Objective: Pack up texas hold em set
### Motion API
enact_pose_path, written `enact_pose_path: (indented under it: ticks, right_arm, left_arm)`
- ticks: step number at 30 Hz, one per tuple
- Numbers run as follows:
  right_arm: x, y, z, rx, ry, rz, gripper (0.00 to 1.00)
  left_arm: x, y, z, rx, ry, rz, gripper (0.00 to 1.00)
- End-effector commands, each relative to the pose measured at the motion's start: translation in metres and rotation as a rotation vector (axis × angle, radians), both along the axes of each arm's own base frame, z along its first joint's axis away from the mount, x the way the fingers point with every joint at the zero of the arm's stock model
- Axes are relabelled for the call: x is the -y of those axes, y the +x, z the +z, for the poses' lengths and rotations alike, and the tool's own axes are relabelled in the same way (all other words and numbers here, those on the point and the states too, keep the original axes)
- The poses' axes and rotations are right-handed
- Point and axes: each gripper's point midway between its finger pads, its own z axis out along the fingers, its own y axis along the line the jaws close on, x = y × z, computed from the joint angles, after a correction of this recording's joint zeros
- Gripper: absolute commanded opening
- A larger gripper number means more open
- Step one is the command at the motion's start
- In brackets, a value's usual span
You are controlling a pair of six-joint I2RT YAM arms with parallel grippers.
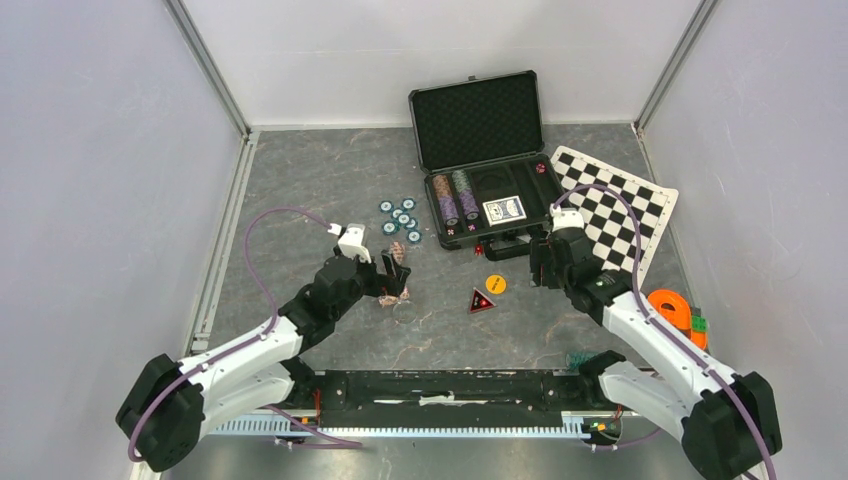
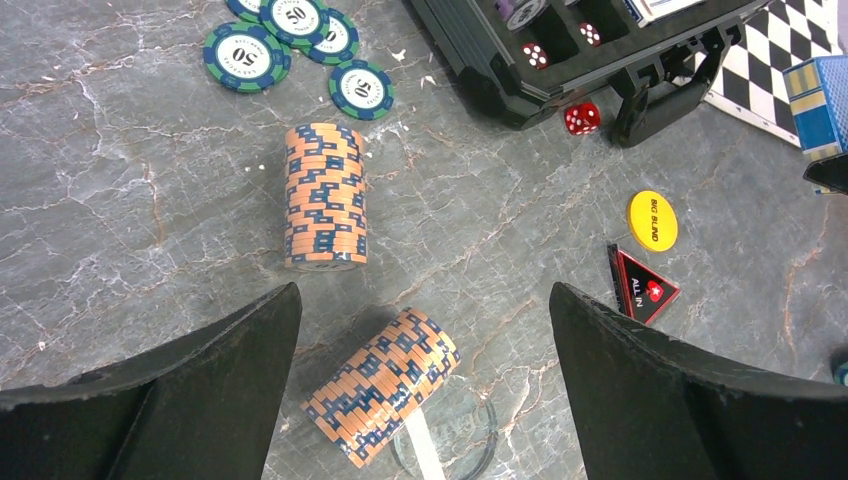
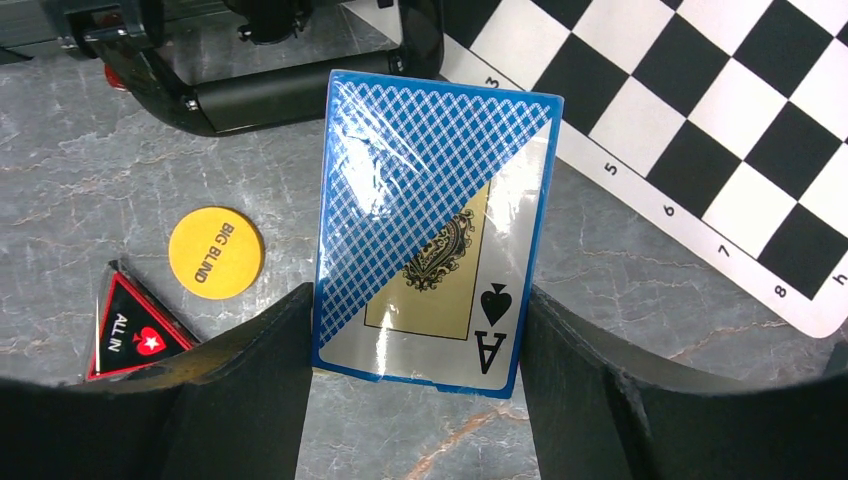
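Right end effector (image 3: 415,300): fingers clenched on the long edges of a blue card deck (image 3: 430,225), held at about 5 o'clock of the case, near its handle; whether the deck touches the worktop (image 1: 300,180) cannot be told. Left end effector (image 2: 425,300): fully released, holding nothing, poised over a roll of orange-and-blue chips (image 2: 385,395) lying on its side, with a second roll (image 2: 325,195) just beyond it at 12 o'clock. Black case (image 1: 478,120): open at 12 o'clock of the worktop, lid upright, foam showing. Already stowed: rows of purple and brown chips (image 1: 453,197), a second blue deck (image 1: 504,210) and red dice (image 2: 535,55) in their compartment. Not yet stowed: the two rolls, a scatter of teal chips (image 1: 400,220) at 9 o'clock of the case, one loose red die (image 2: 582,117) beside the handle, the yellow button (image 1: 496,283) and a triangular all-in marker (image 1: 481,300) at 6 o'clock of the case. Not part of the set: checkered mat (image 1: 620,210) at 3 o'clock, orange ring toy (image 1: 670,308) at 4 o'clock. Assessment: packing looks roughly half done; the held deck appears next to go in, then the loose chips and small pieces, then closing the lid.
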Motion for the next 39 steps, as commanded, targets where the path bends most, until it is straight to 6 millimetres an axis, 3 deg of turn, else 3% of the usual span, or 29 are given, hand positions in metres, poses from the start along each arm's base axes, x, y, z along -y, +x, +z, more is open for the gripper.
enact_pose_path:
  ticks: [1,5,9,14,18,22,25,30,37,39]
  right_arm:
    - [-0.015,0.029,0.048,0.145,0.066,0.021,0.52]
    - [-0.017,0.060,0.062,0.199,0.037,-0.014,0.50]
    - [-0.005,0.080,0.049,0.179,0.037,-0.097,0.46]
    - [0.014,0.053,0.026,0.060,0.115,-0.188,0.42]
    - [0.023,0.027,0.021,-0.049,0.060,-0.186,0.41]
    - [0.019,0.006,0.009,-0.181,0.063,-0.175,0.41]
    - [0.026,-0.006,-0.012,-0.238,0.045,-0.214,0.42]
    - [0.029,-0.027,-0.060,-0.410,0.061,-0.234,0.40]
    - [0.028,-0.014,-0.066,-0.402,0.074,-0.238,0.42]
    - [0.025,-0.016,-0.072,-0.444,0.087,-0.219,0.56]
  left_arm:
    - [0.001,0.004,0.011,0.048,-0.017,0.003,1.00]
    - [-0.007,0.010,0.006,0.045,0.004,0.060,1.00]
    - [-0.010,0.012,0.007,-0.044,-0.075,0.160,1.00]
    - [0.006,0.015,0.025,-0.207,-0.263,0.260,0.99]
    - [0.007,0.008,0.026,-0.390,-0.135,0.276,1.00]
    - [0.013,0.004,0.029,-0.492,-0.104,0.231,1.00]
    - [0.010,0.005,0.026,-0.518,-0.114,0.229,1.00]
    - [-0.008,0.016,0.023,-0.568,-0.180,0.253,1.00]
    - [-0.052,0.034,0.024,-0.531,-0.154,0.334,1.00]
    - [-0.062,0.034,0.018,-0.538,-0.135,0.362,1.00]
